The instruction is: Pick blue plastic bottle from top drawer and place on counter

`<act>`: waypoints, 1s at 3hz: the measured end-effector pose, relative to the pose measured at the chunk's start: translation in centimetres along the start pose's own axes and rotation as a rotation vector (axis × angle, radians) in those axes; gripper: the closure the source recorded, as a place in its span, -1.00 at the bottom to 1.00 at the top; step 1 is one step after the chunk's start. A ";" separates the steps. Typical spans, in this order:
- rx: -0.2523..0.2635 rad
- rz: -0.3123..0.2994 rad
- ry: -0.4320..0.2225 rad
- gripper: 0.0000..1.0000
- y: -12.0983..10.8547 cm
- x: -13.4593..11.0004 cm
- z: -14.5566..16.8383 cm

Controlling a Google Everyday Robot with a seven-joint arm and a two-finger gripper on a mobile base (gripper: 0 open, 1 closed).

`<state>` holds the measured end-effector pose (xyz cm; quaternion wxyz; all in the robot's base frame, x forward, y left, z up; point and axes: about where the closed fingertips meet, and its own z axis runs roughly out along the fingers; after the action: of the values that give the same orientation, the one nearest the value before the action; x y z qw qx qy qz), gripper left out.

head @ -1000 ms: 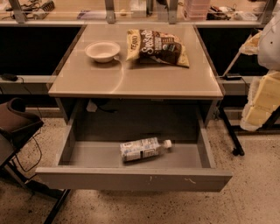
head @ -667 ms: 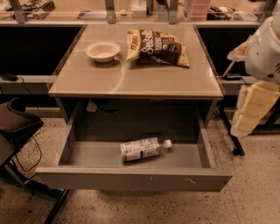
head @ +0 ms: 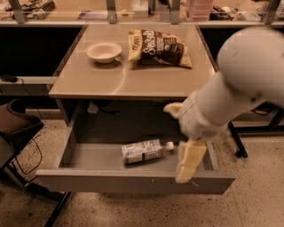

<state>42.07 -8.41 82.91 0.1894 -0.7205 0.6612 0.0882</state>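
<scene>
The blue plastic bottle [head: 144,151] lies on its side in the middle of the open top drawer [head: 111,182], white cap pointing right. My gripper [head: 177,144] hangs on the white arm [head: 239,80] that comes in from the right, over the drawer's right part, just right of the bottle's cap. Its pale yellow fingers [head: 190,160] stand apart and hold nothing. The beige counter [head: 133,82] is above the drawer.
A white bowl [head: 103,51] and a dark brown-and-yellow chip bag [head: 159,47] lie at the back of the counter. A cluttered shelf with metal posts [head: 111,11] runs behind. A dark chair [head: 17,126] stands at the left, and a dark table leg [head: 236,142] at the right.
The arm has swung in from the right edge to the drawer's right side, bringing the gripper down next to the bottle's cap. The bottle has not moved.
</scene>
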 end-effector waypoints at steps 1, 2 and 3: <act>-0.106 -0.065 -0.107 -1.00 1.7 -3.1 10.9; -0.080 -0.052 -0.182 -1.00 1.1 -4.6 16.4; -0.002 -0.043 -0.204 -1.00 -0.9 -5.2 16.7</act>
<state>44.47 2.94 69.77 0.2570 -0.7220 0.6227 0.1578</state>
